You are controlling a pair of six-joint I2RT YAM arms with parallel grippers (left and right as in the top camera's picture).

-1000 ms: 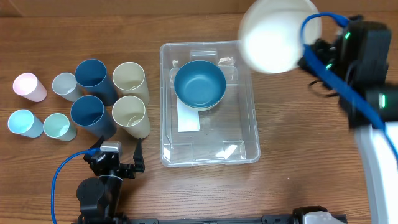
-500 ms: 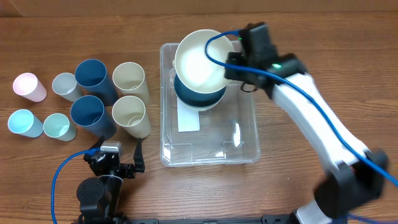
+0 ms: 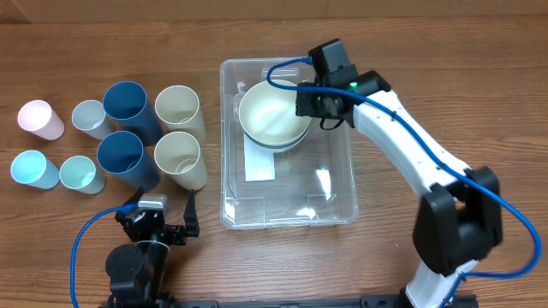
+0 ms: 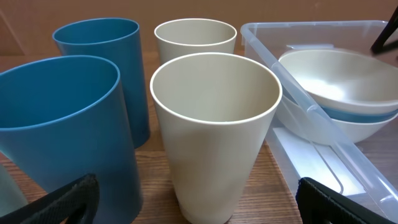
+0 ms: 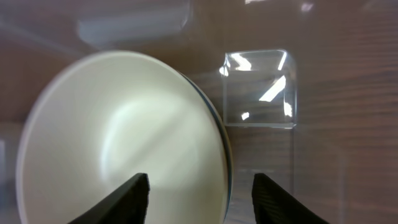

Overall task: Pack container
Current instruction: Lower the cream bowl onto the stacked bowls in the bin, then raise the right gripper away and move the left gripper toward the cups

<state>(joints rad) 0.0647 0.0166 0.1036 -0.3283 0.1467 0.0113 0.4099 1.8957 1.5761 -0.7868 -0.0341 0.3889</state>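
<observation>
Clear plastic makes up the container [image 3: 291, 201], a big see-through box in the middle of the wooden surface [image 3: 282, 265]. It has a white label [image 3: 259, 162] on its bottom. At the far end of the box a cream bowl [image 3: 272, 115] sits inside a blue bowl [image 3: 282, 147], so only a thin blue edge peeks out. The right fingers [image 3: 313, 101] are over the far right part of the box, just beside the cream bowl's rim. In the right wrist view the right fingers [image 5: 127, 198] are spread wide apart and squeeze nothing. The edge of the cream bowl [image 5: 118, 137] lies between them, and the clear bottom of the container [image 5: 258, 87] shows next to it. The left fingers [image 3: 190, 212] are down at the near side of the surface, to the left of the box and not touching it. The left fingers [image 4: 56, 202] are spread wide too, with nothing in them. A cream cup [image 4: 214, 124] stands right in front of them, with blue cups [image 4: 62, 130] on its left. The container [image 4: 292, 37] is off to the right, with the cream bowl [image 4: 336, 74] and the blue bowl [image 4: 367, 116] inside. Some small cups [image 3: 38, 118] stand at the far left.
</observation>
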